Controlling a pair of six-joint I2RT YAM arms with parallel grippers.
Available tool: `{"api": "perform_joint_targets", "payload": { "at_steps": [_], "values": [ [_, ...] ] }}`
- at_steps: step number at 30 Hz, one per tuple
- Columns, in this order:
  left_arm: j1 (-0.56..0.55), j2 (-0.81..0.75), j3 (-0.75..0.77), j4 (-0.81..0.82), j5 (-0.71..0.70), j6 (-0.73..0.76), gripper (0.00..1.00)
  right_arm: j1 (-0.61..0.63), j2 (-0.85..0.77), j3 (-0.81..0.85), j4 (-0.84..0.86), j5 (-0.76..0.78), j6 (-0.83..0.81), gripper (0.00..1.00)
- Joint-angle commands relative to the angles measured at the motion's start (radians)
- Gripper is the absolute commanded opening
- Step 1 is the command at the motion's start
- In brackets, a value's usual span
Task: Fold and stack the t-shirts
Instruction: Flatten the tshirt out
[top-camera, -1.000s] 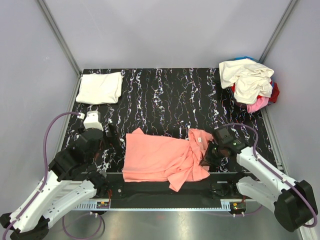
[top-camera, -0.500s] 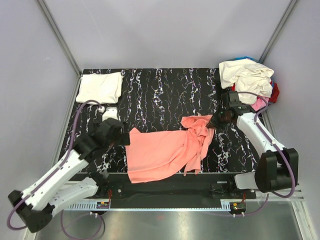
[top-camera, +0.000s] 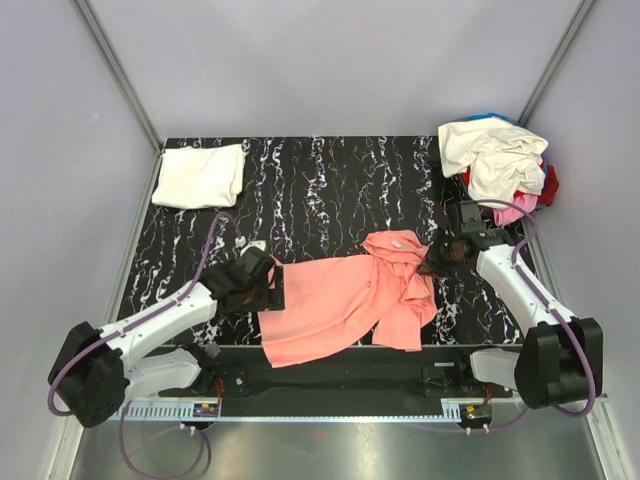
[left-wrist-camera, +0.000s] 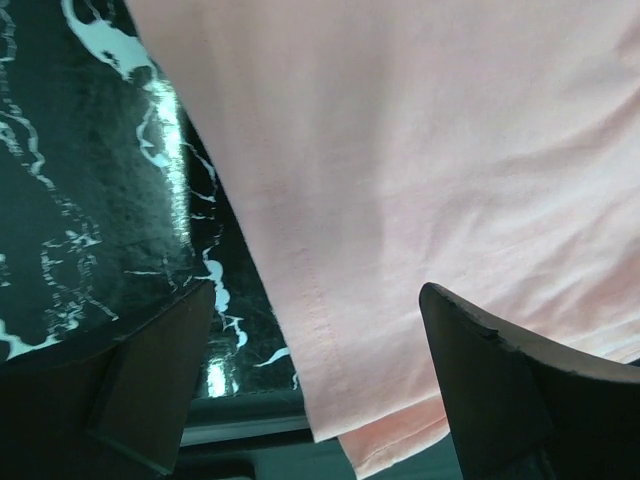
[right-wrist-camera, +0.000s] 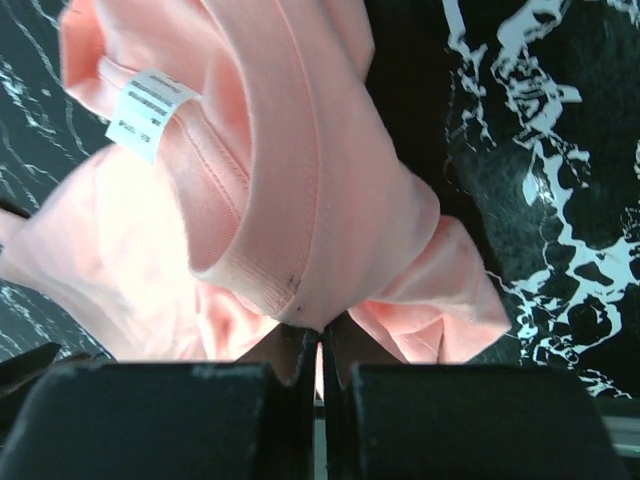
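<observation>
The salmon-pink t-shirt (top-camera: 340, 305) lies across the near middle of the bench (top-camera: 340, 180), its left half fairly flat and its right half bunched and doubled over itself. The right end effector (right-wrist-camera: 322, 345) is clamped tight on a pinch of fabric beside the collar, with the label showing nearby. The left end effector (left-wrist-camera: 315, 330) stands wide open, its fingers (left-wrist-camera: 150, 370) straddling the shirt's left hem and gripping nothing. A folded white t-shirt (top-camera: 200, 175) sits at the far left corner, and the unfolded pile of t-shirts (top-camera: 500, 165) at the far right.

The right pinch seems to gather several layers, so a pull may drag the shirt as a lump rather than spread it. If the left fingers close too near the edge, the thin hem could slip free. The right arm works near the pile and might snag it.
</observation>
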Motion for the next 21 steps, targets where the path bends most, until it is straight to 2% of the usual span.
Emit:
{"api": "perform_joint_targets", "payload": {
  "at_steps": [1, 5, 8, 10, 12, 13, 14, 19, 21],
  "values": [
    [-0.006, 0.053, -0.015, 0.119, 0.067, -0.027, 0.89, 0.000, -0.036, -0.044, 0.032, -0.015, -0.001, 0.00],
    [-0.011, 0.142, -0.023, 0.177, 0.076, -0.018, 0.87, -0.002, -0.005, -0.064, 0.055, -0.033, -0.004, 0.00],
    [-0.011, 0.234, 0.012, 0.185, 0.076, 0.010, 0.62, -0.008, 0.018, -0.052, 0.062, -0.036, -0.018, 0.00],
    [-0.009, 0.269, 0.058, 0.177, 0.071, 0.036, 0.33, -0.022, 0.032, -0.044, 0.068, -0.033, -0.027, 0.00],
    [-0.005, 0.337, 0.113, 0.150, 0.041, 0.054, 0.20, -0.040, 0.055, -0.028, 0.073, -0.042, -0.036, 0.00],
    [-0.002, 0.363, 0.135, 0.136, 0.030, 0.072, 0.08, -0.046, 0.067, -0.021, 0.072, -0.045, -0.045, 0.00],
    [0.006, 0.412, 0.176, 0.127, 0.010, 0.083, 0.02, -0.054, 0.084, -0.009, 0.075, -0.050, -0.050, 0.00],
    [0.070, 0.522, 0.290, 0.070, -0.039, 0.148, 0.00, -0.101, 0.133, 0.023, 0.081, -0.070, -0.069, 0.00],
    [0.130, 0.561, 0.347, 0.058, -0.044, 0.184, 0.00, -0.112, 0.160, 0.040, 0.088, -0.073, -0.072, 0.00]
  ]
}}
